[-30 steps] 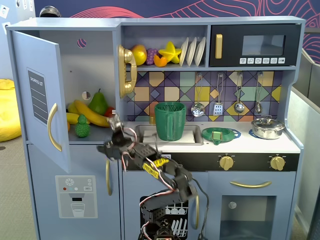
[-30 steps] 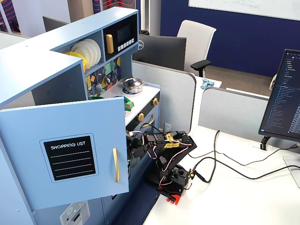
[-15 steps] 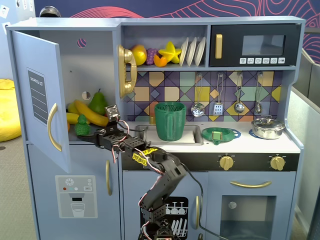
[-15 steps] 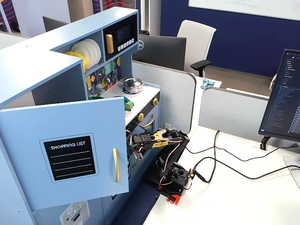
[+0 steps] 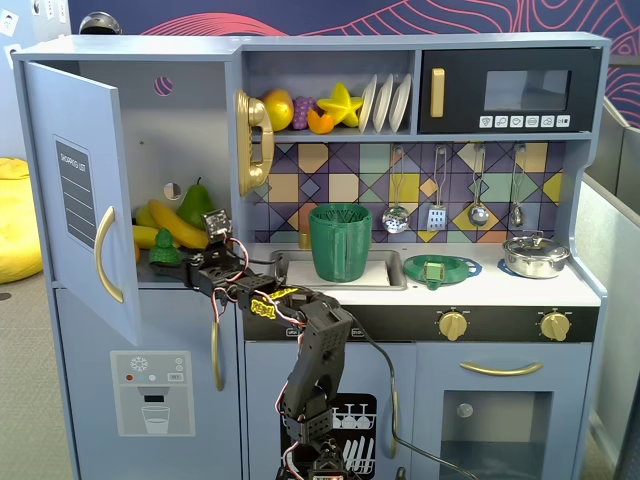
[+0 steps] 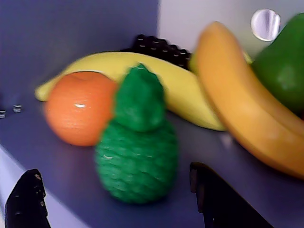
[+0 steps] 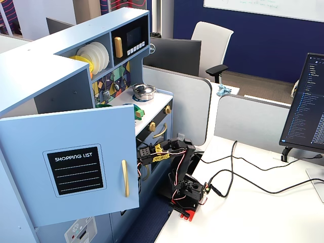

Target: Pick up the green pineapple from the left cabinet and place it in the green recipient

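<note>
Though small and likely light, hollow plastic — green pineapple (image 6: 137,152) upright on left cabinet (image 5: 180,120) shelf, before orange and bananas. Bumpy, so probably grippy; best pinched at wide body. Gripper (image 6: 116,199) spread, flanking it, not touching.

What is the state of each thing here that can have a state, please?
left cabinet: door open
green pineapple: upright on the shelf, not gripped
pincer: open, a finger on each side of the pineapple, short of it
green recipient: upright in the sink; inside not visible
microwave: door shut
lower blue door: shut
</note>
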Controlling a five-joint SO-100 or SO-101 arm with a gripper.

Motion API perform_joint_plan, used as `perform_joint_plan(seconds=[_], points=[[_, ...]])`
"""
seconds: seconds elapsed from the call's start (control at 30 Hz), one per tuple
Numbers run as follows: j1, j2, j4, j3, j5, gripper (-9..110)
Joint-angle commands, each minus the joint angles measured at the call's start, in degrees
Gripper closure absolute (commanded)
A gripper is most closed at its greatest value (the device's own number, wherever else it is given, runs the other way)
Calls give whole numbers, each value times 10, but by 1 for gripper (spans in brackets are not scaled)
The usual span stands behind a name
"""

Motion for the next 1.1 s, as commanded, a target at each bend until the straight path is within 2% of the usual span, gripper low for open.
perform_joint_plan(seconds=[0.0,1.07], points=[[15,-12,-34,-50,5,69],[-4,-189,-57,-221,25,73]])
